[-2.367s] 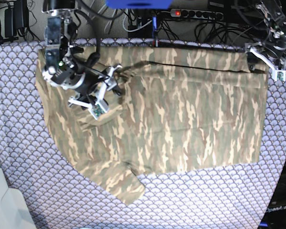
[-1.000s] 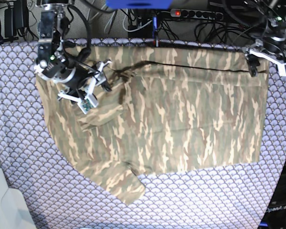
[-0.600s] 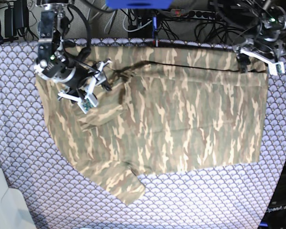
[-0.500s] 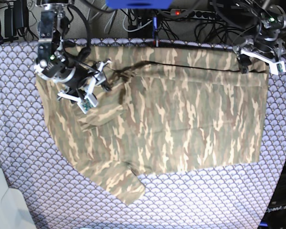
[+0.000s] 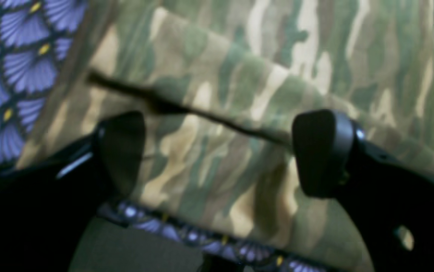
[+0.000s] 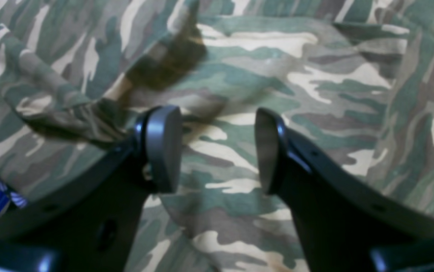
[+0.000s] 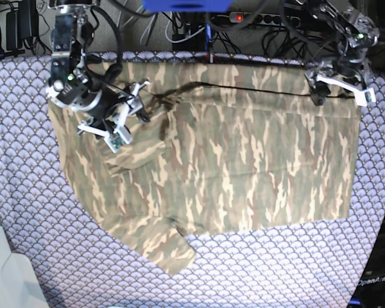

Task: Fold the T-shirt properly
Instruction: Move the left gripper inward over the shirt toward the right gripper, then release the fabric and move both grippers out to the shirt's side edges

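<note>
The blurred left wrist view shows the left gripper (image 5: 217, 151), its fingers (image 5: 320, 151) spread wide and empty above a folded edge of the T-shirt (image 7: 231, 160) beside the tablecloth (image 5: 9, 71). From the base view that gripper (image 7: 339, 88) looks tiny. The right gripper (image 6: 217, 151) hangs parted over rumpled cloth, pinching nothing. The shirt lies spread across the bench (image 7: 25, 212), one sleeve cut off by the right arm.

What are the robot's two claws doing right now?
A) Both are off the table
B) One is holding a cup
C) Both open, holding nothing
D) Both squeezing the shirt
C: the left gripper and right gripper each show spread fingers with nothing held between them.
</note>
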Tool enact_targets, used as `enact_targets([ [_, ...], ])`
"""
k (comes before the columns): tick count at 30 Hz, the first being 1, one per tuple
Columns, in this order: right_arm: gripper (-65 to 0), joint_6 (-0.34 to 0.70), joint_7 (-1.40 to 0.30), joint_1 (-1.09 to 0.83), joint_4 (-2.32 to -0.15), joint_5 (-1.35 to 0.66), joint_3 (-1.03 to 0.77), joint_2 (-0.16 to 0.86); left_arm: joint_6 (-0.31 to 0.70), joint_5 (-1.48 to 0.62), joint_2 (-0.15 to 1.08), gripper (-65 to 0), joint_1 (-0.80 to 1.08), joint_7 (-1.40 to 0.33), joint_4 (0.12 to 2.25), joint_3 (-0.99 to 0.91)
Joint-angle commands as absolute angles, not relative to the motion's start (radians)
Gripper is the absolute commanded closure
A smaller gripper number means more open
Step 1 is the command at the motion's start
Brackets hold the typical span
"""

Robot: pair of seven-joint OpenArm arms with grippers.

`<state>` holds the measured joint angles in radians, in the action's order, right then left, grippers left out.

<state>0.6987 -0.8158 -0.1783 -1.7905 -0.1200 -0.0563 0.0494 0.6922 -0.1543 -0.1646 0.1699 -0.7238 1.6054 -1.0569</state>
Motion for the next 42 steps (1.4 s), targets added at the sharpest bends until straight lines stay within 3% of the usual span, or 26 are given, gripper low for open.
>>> enact_targets([
  [1, -29.7, 0.698, -0.796, -0.171, -1.807, -0.134, -0.058, 0.058, 0.696, -0.171, -0.157, -60.4, 0.157, -0.708, 1.62, -1.058],
  [12, -29.7, 0.698, -0.797, -0.185, -1.805, -0.134, -0.058, 0.065, 0.696, -0.171, -0.157, -60.4, 0.087, -0.708, 1.613, -1.058],
  [22, -29.7, 0.698, -0.797, -0.211, -1.808, -0.134, -0.058, 0.068, 0.644, -0.17, -0.157, -60.4, -0.107, -0.716, 1.575, -1.055],
  [32, -29.3, 0.698, -0.791, -0.243, -1.822, -0.134, -0.059, 0.114, 0.628, -0.173, -0.137, -60.4, -0.061, -0.716, 1.518, -1.056],
  [37, -23.2, 0.698, -0.796, -0.3, -1.957, -0.134, -0.059, 0.116, 0.631, -0.174, -0.12, -60.2, -0.028, -0.763, 1.607, -1.058],
  [40, -15.8, 0.698, -0.796, -0.334, -1.989, -0.134, -0.051, 0.104, 0.631, -0.208, -0.113, -53.7, -0.012, -0.854, 1.699, -1.058],
  [42, -10.1, 0.698, -0.796, -0.354, -1.988, -0.134, -0.042, 0.073, 0.631, -0.242, -0.104, -41.4, 0.024, -0.901, 1.755, -1.055],
])
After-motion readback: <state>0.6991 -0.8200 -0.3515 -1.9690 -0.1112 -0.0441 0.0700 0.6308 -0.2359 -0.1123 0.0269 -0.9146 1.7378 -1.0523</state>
